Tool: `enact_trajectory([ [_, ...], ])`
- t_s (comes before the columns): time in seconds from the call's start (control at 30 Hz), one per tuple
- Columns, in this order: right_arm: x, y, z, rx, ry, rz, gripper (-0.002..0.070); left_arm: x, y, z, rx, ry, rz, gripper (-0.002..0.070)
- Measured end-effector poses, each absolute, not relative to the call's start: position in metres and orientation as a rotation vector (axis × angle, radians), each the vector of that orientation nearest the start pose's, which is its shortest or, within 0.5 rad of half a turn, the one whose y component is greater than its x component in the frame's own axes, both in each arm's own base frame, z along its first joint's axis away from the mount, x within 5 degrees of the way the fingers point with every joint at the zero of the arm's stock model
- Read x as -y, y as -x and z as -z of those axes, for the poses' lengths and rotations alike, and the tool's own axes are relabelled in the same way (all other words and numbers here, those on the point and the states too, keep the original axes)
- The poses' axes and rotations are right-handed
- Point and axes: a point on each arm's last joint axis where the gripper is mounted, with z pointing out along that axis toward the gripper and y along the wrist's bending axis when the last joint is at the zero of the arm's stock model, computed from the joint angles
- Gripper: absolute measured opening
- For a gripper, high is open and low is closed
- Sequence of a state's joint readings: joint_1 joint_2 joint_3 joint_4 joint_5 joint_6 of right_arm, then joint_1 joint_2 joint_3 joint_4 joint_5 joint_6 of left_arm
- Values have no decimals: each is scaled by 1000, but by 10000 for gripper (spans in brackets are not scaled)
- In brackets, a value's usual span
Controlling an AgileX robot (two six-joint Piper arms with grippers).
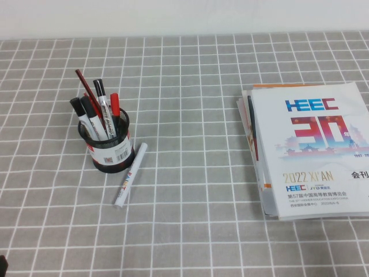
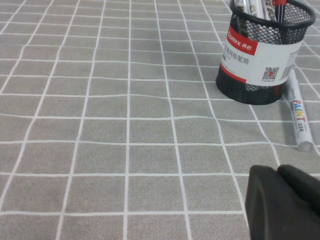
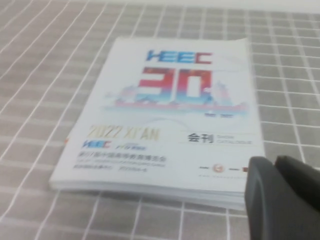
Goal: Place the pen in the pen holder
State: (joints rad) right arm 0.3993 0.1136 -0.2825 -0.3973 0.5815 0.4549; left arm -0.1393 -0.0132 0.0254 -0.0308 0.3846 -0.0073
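Black-capped pen [image 1: 102, 107] stands upright in holder [image 1: 112, 153]. Left gripper [image 2: 280, 205] nearer, low beside holder. Right gripper [image 3: 280, 195] by booklet [image 3: 165, 115]. Both claws are shut and empty.

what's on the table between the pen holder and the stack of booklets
Only the white paint marker, lying against the pen holder. From it to the booklets the checked cloth is bare, as the high view shows.

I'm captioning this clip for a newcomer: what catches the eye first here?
The black mesh pen holder, bristling with markers including the pen, stands on the checked cloth at the robot's left, a white PAINT marker lying beside it. A stack of HEEC booklets lies right. The left gripper and right gripper hover apart.
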Motion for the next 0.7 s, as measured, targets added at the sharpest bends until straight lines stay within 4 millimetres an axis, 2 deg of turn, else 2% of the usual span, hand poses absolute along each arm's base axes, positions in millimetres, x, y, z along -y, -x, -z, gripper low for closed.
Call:
enact_trajectory([
  [0.13,2,-47,-225,-1775,9,-136,-13,8,-52,-171,-1879,-105,131,-3],
  [0.33,3,-55,-192,-1710,-57,-67,-13,8,-52,-171,-1879,-105,131,-3],
  [0.43,1,-56,-189,-1682,-55,-64,-13,8,-52,-171,-1879,-105,131,-3],
  [0.7,-6,-56,-187,-1692,83,-42,-12,8,-52,-171,-1879,-105,131,-3],
])
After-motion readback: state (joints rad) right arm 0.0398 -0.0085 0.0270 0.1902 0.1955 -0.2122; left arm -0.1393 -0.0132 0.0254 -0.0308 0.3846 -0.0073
